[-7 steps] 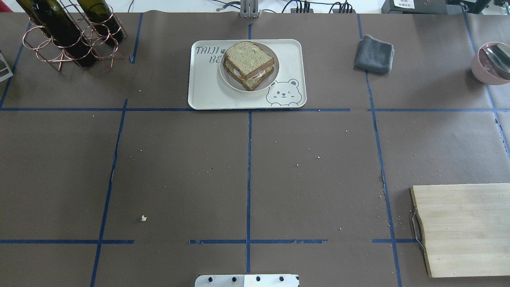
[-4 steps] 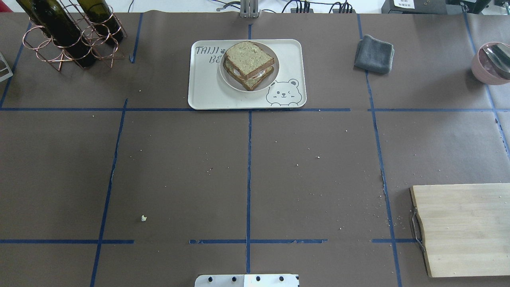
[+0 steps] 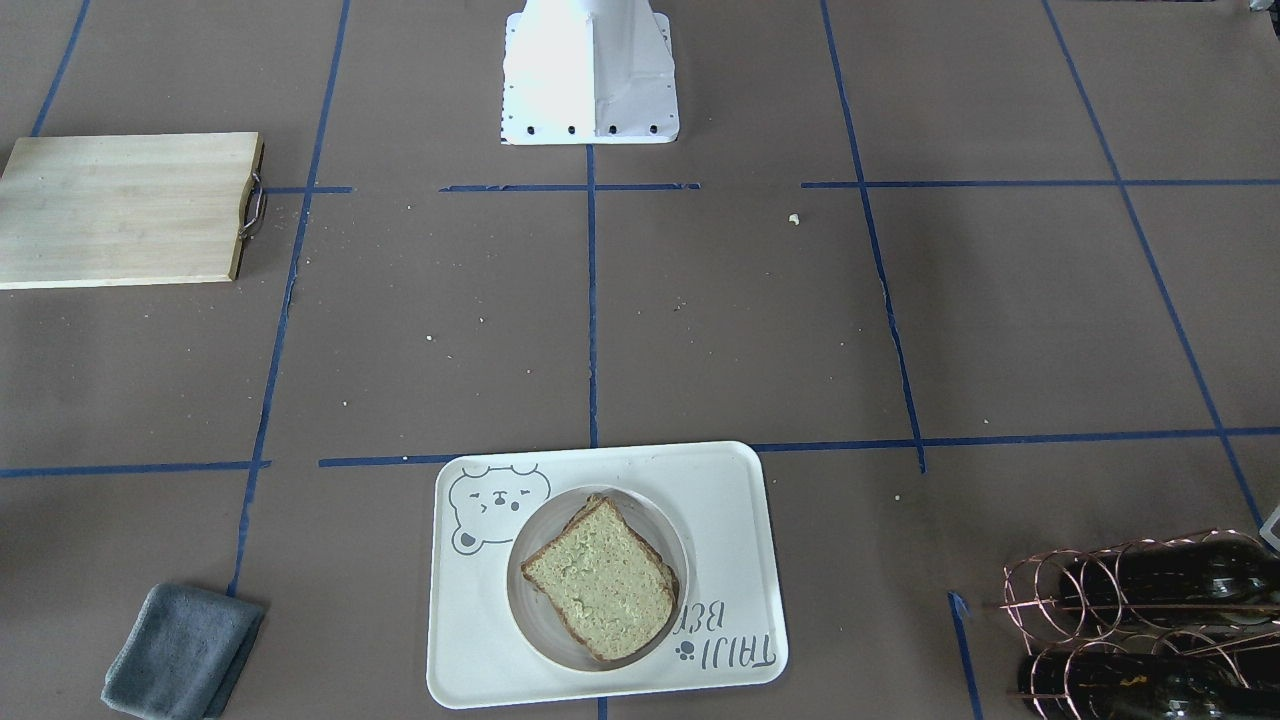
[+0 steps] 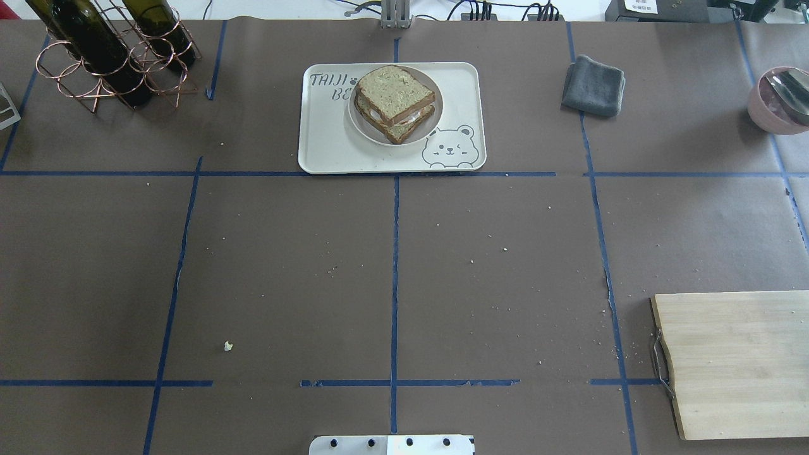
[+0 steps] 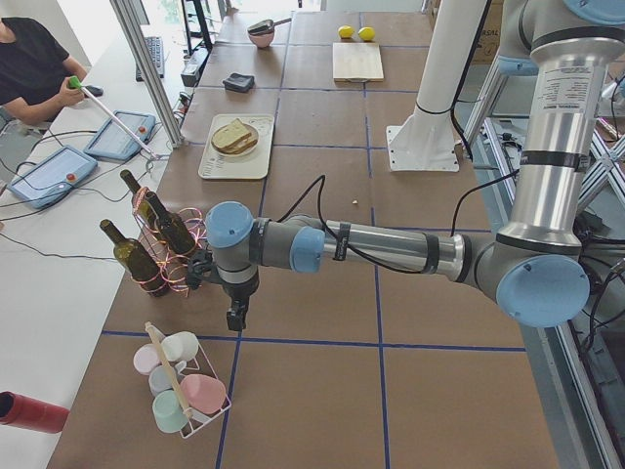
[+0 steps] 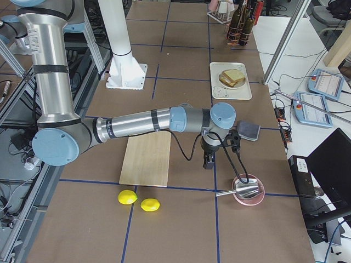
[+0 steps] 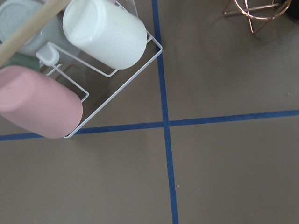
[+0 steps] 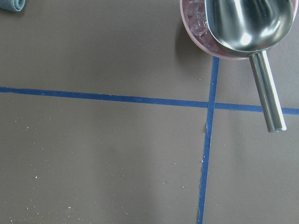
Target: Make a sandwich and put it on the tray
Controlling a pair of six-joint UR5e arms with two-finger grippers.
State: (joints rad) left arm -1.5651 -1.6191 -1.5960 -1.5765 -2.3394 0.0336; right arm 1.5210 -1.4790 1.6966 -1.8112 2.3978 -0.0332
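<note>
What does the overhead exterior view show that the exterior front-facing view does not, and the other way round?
Only the overhead view: the pink bowl with a metal scoop at the right edge, and the white filling between the bread slices. Only the front-facing view: the upright column of the white pedestal. Both: the sandwich on a round plate on the tray, the grey cloth, the cutting board and the rack of bottles.

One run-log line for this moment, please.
sandwich: on plate, on tray | left gripper: by bottle rack | right gripper: by pink bowl | jaws: unclear
</note>
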